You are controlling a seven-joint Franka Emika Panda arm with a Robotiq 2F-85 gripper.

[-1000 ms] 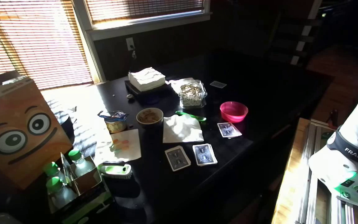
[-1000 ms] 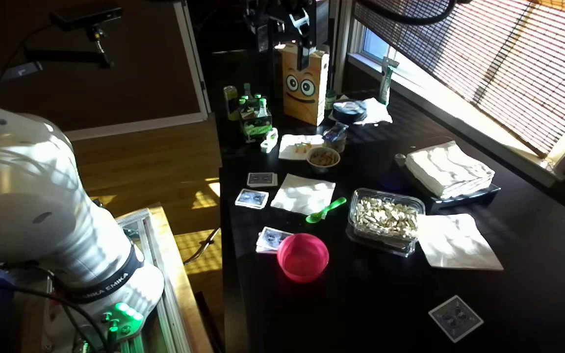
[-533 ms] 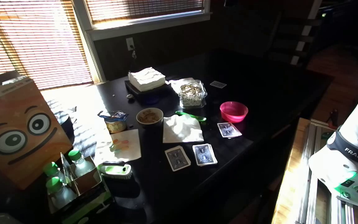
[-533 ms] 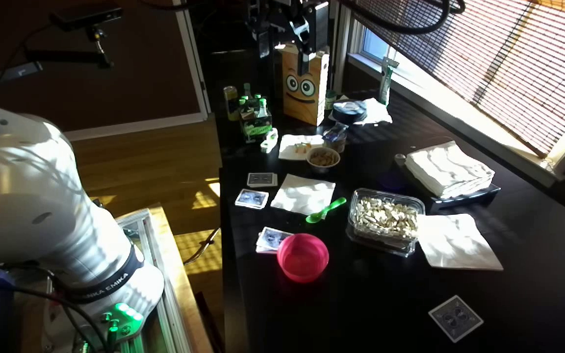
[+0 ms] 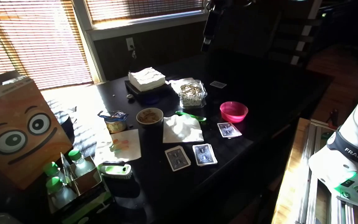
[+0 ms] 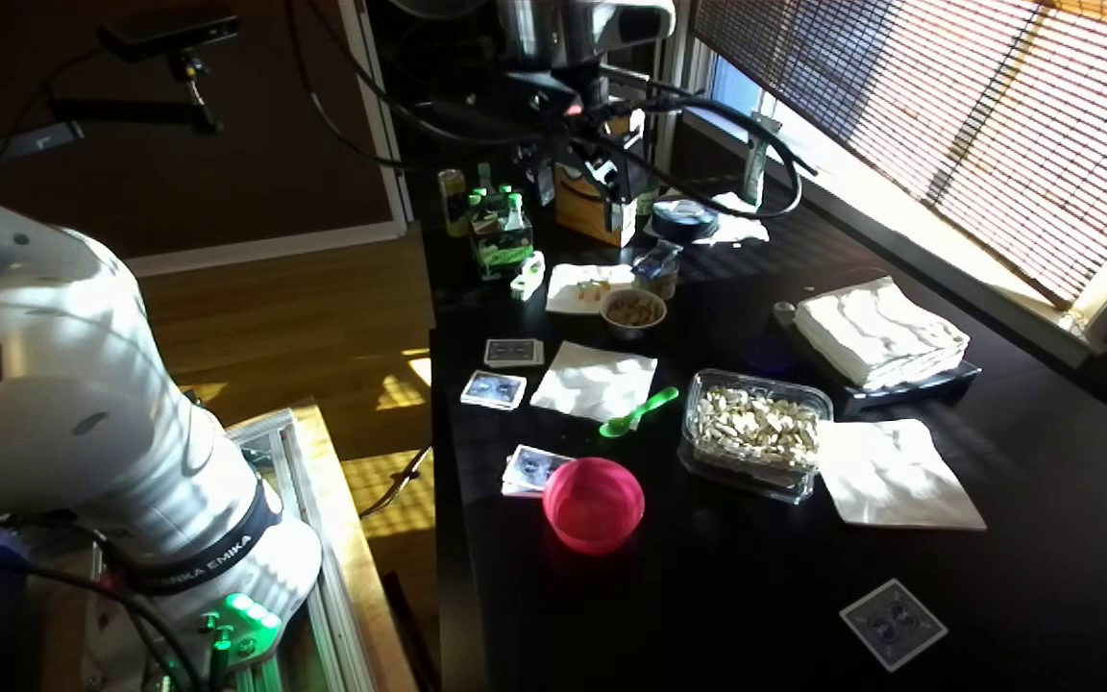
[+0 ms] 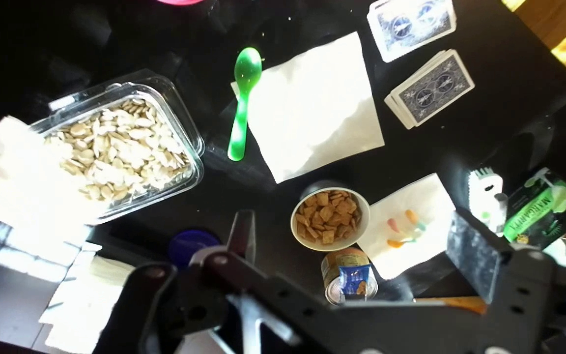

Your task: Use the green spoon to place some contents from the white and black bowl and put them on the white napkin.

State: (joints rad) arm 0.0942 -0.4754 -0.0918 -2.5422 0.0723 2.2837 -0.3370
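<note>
Spoon (image 7: 240, 118) numbered one, pink bowl (image 6: 594, 538) one, card piles (image 6: 513, 351) three. The glossy, bright green spoon lay across a corner of the napkin (image 7: 312, 113). Near its scoop stood the pink bowl, one pile just beside that. Gripper (image 7: 359, 243) hung above the table (image 6: 707, 596), fingers spread wide.

Gripper (image 6: 579, 200) sank toward 6 o'clock in exterior view, hiding more of orange box (image 6: 580, 221); silver wrist (image 6: 549, 34) emerged, 12 o'clock. In exterior view, finger (image 5: 209, 31) dropped into clear sight, 1 o'clock.
</note>
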